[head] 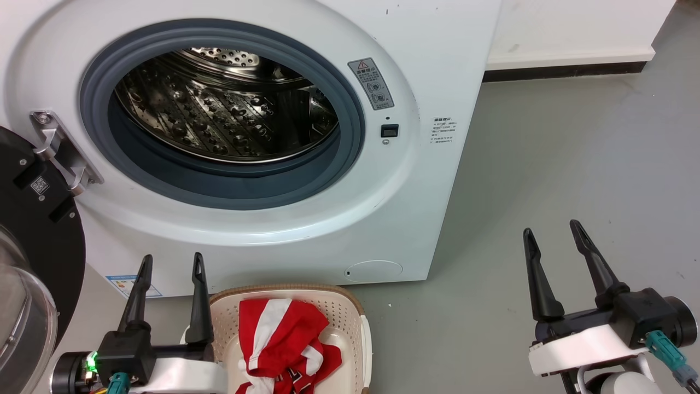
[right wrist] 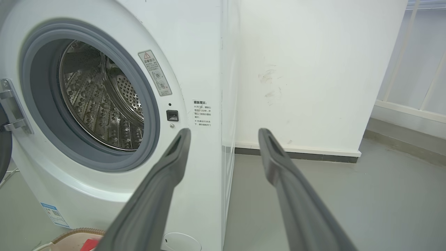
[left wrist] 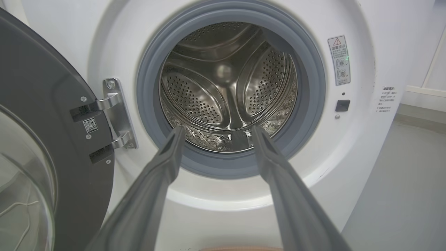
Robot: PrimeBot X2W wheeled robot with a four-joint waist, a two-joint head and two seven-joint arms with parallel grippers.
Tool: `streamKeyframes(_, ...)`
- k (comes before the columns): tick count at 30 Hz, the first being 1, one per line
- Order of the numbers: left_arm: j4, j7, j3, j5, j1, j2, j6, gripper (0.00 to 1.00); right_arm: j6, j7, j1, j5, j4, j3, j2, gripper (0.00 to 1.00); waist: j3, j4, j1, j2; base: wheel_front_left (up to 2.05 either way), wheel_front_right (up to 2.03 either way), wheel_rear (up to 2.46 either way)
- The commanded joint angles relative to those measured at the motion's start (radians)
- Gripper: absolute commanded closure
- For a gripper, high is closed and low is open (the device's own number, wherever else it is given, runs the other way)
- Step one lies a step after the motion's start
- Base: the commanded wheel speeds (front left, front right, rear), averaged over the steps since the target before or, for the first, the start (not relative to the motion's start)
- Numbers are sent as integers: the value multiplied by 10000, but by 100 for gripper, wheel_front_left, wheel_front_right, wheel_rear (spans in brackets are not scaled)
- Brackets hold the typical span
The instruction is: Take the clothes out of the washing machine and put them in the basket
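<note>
Two claws rise from the bottom of the head view, each with two long dark fingers spread wide and gripping nothing. The left claw (head: 172, 257) is just beside the small cream plastic basket (head: 284, 289) with perforated sides and a brown woven-look rim. The right claw (head: 551, 227) is well apart from it, over the grey floor (head: 547, 164). The red soft-fabric clothes (head: 284, 339) with white stripes lie crumpled inside that basket, which stands on the floor close before the large white front-loading washing machine (head: 437, 54). Its black-framed glass door (head: 33, 235) is swung open to the left, and the perforated steel drum (head: 219, 120) shows bare metal through the grey-rimmed porthole.

From the left wrist, the look is straight into the drum, adding its back wall and raised ribs, all bare steel. The silver hinge (left wrist: 116, 111) joining door and machine is plain here, and a sliver of brown rim touches the bottom edge.

From the right wrist, the machine is seen at a slant, adding its flat side panel and a scuffed white wall (right wrist: 313, 69) beyond. A corner of the basket with a scrap of red sits at the lower left.
</note>
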Motion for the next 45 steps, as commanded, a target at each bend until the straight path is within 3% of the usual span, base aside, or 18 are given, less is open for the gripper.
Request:
streamKeyframes(1,-38,-26,61,48,14,-4,33,0,-11,-20,-47,88,-8,-17,18,0,7,-8,1,0,0,0,0)
streamKeyframes(29,-137,-26,96,-35,-29,-37,243,0,-11,-20,-231,18,-69,0,18,0,157,-45,1,0,0,0,0)
streamKeyframes(30,-125,0,109,-33,-43,-15,224,100,0,0,-106,6,-32,0,0,100,157,-46,2,0,0,0,0)
streamKeyframes(34,143,34,87,-245,4,-27,199,100,0,15,110,216,131,50,2,100,153,-41,2,0,0,0,0)
streamKeyframes(45,647,623,90,-3074,-313,56,-33,100,-1,498,-77,3183,486,-15,-195,100,65,32,2,0,0,0,0)
